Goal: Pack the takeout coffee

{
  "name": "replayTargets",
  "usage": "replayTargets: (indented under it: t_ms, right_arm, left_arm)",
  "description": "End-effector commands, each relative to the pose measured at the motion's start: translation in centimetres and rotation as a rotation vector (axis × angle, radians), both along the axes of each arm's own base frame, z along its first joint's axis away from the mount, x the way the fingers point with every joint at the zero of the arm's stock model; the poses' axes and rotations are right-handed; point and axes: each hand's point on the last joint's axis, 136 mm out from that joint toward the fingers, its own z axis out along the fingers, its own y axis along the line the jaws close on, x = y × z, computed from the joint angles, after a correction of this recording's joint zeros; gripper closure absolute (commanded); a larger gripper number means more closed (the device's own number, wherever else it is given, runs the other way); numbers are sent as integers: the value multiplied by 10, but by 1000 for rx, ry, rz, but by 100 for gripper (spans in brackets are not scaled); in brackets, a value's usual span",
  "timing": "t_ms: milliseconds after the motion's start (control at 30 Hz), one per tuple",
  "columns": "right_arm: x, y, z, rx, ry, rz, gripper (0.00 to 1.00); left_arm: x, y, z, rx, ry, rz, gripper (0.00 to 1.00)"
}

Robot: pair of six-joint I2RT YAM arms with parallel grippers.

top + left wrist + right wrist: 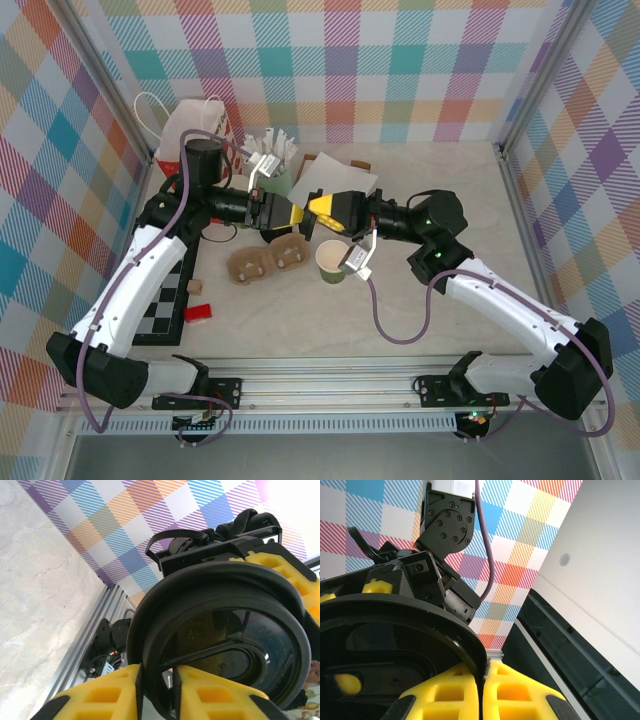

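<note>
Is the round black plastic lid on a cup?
Off. The round black plastic lid has no cup under it; the right pincer grips its rim.

Seen from overhead, light fell bright and even from above. The table [464, 193] carried only faint, soft-edged shadows beside the arms, and detail stayed sharp, though the frame rails bowed slightly toward 3 and 9 o'clock.

In the left wrist view, the plaid wall [115, 535] washed out to white glare at 1 o'clock. The black lid [220, 645] showed a dull sheen, and the fingers [100, 695] of the left end effector [157, 690] at 6 o'clock were soft.

In the right wrist view, a white panel [600, 565] at 2 o'clock shone brightly. The lid at 8 o'clock sank into shadow, and the right end effector [482, 690] was blurred.
</note>
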Motion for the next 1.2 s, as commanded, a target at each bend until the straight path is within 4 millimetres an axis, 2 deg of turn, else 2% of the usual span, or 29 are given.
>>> replayTargets:
  t_ms: [0, 167, 267, 300, 333, 400, 500, 600, 700, 733, 800, 867, 900, 967, 1033, 1133, 1167]
  right_arm:
    - [-3, -4, 18, 50, -39, -15, 100]
    - [1, -3, 13, 33, -20, -30, 100]
    - [6, -1, 2, -1, -3, -51, 100]
    - [7, 0, -3, -19, 16, -57, 97]
    - [10, 0, -12, -57, 62, -68, 87]
    - [13, -2, -25, -114, 150, -88, 74]
    - [20, -12, -37, -146, 447, -133, 58]
    - [38, -34, -47, -103, 830, -260, 38]
    - [43, -59, -62, -63, 1241, -387, 7]
    - [43, -67, -68, -36, 1374, -422, 0]
    - [48, -79, -82, 67, 1615, -480, 0]
    - [63, -95, -99, 301, 1885, -561, 0]
    - [74, -107, -111, 448, 1995, -622, 0]
    - [86, -133, -151, 715, 2225, -778, 0]
    - [80, -137, -184, 777, 2410, -836, 0]
    - [69, -130, -225, 884, 2775, -802, 0]
    - [67, -125, -235, -895, -2908, 748, 0]
  left_arm:
    - [-17, -2, 7, -25, -37, -60, 81]
    - [-17, -2, 6, -16, -47, -57, 100]
    - [-17, -1, 6, -4, -72, -40, 100]
    - [-16, -1, 6, 2, -80, -32, 100]
    - [-15, 0, 5, 12, -93, -21, 100]
    - [-8, 1, -1, 58, -106, 30, 100]
    - [15, 7, -24, 177, -95, 157, 100]
    - [44, 23, -60, 361, -70, 331, 100]
    - [62, 39, -85, 490, -48, 450, 100]
    - [67, 43, -92, 525, -40, 479, 100]
    - [75, 52, -104, 607, -32, 540, 100]
    - [79, 59, -118, 725, -41, 591, 100]
    - [79, 60, -125, 782, -48, 604, 100]
    - [76, 58, -138, 892, -71, 621, 100]
    - [73, 53, -148, 959, -76, 633, 100]
    - [69, 44, -164, 1048, -71, 662, 100]
    - [68, 38, -170, 1071, -66, 665, 100]
